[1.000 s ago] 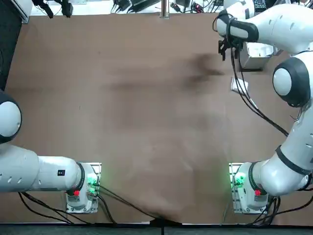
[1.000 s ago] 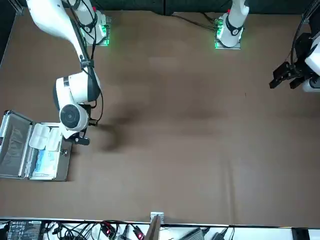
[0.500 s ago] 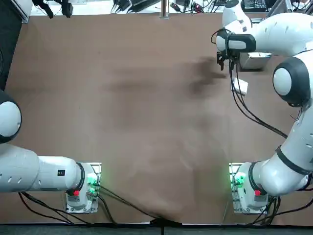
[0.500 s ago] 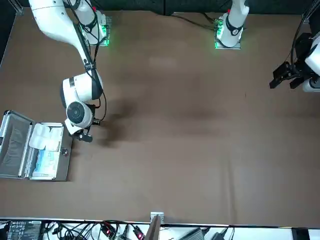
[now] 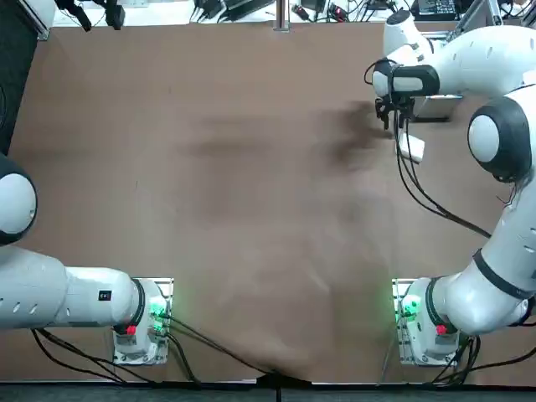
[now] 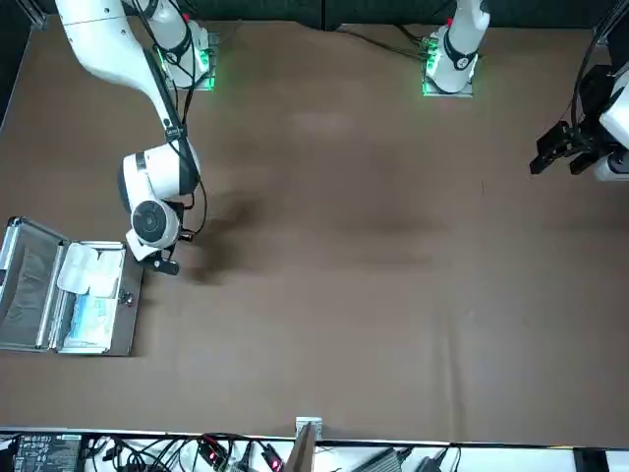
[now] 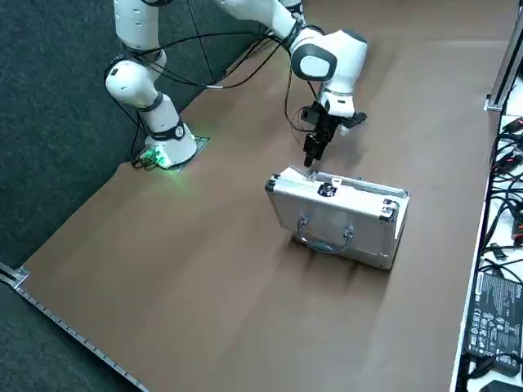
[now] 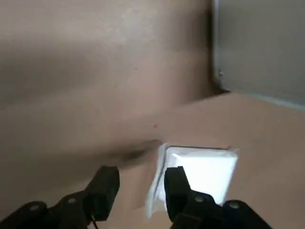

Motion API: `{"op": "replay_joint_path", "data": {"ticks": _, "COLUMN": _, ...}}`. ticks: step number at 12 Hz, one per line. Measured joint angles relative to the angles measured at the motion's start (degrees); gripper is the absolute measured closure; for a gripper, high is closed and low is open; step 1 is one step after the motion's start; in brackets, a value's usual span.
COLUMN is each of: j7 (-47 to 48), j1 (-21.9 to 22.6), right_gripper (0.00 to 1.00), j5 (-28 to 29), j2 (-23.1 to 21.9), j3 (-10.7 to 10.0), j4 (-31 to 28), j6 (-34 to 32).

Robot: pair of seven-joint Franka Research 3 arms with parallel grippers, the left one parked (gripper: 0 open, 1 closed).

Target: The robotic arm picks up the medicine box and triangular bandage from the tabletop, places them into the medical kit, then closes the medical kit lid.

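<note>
Top view: my right gripper [image 5: 395, 115] hangs at two o'clock, pincer wide, near a white packet [image 5: 411, 148]. Front view, between eight and nine: open medical kit [image 6: 125, 329], white packages [image 6: 90, 270] inside.

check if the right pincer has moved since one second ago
Yes, in the top view the right pincer has moved toward the robot's bases, away from the table's far edge, and is now beside the medical kit.
</note>
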Motion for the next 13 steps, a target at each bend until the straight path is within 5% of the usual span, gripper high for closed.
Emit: {"op": "replay_joint_path", "data": {"ticks": 13, "j7": 0.2, "j1": -0.3, "right_gripper": 0.61, "j5": -3.8, "j2": 2.5, "j3": -0.6, "j4": -0.4, "j6": 0.3}}
